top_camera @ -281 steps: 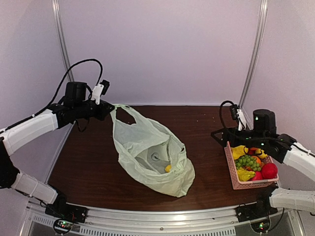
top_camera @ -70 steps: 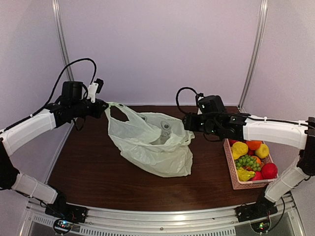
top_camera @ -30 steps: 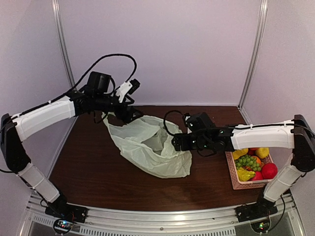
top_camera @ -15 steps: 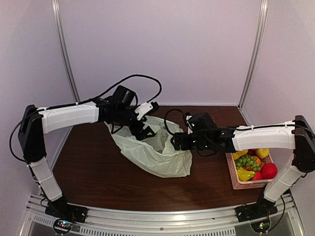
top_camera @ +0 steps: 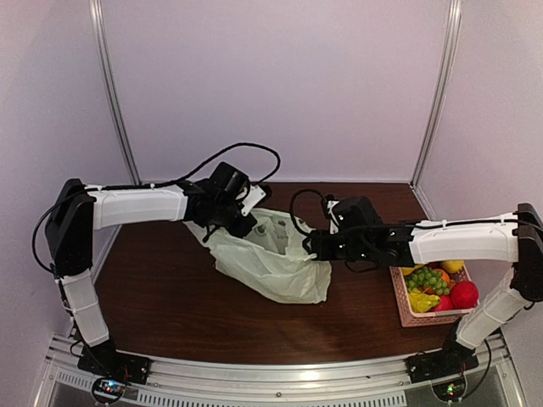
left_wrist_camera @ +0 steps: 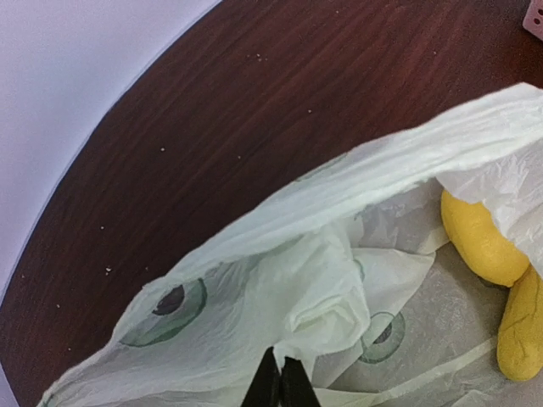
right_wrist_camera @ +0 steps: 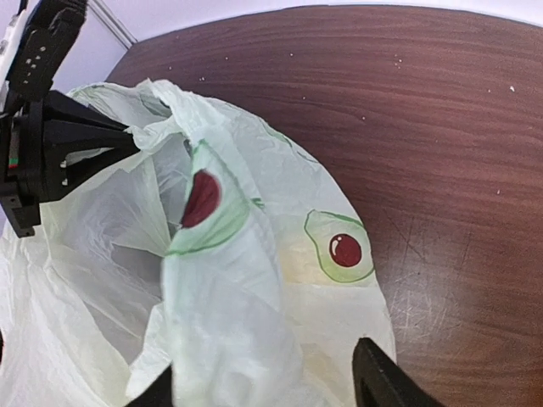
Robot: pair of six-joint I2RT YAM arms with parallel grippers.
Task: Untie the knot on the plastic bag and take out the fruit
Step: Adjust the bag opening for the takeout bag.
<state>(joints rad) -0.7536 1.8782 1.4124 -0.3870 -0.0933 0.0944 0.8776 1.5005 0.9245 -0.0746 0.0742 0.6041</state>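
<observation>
Pale green plastic bag (top_camera: 273, 261), perhaps avocado prints, yellow fruit (left_wrist_camera: 480, 239), dark brown table (top_camera: 170, 284), pink basket (top_camera: 424, 320)

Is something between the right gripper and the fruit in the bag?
Yes. The plastic bag itself: its crumpled wall fills the space ahead of the right gripper. The fruit shows only in the left wrist view, lying inside under a fold of plastic.

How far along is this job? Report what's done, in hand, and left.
Done: no knot shows; the bag gapes open. In hand: the left end effector pinches the bag's film, and the right end effector straddles its rim, open. Left: yellow fruit lies inside the bag, not yet taken out.
</observation>
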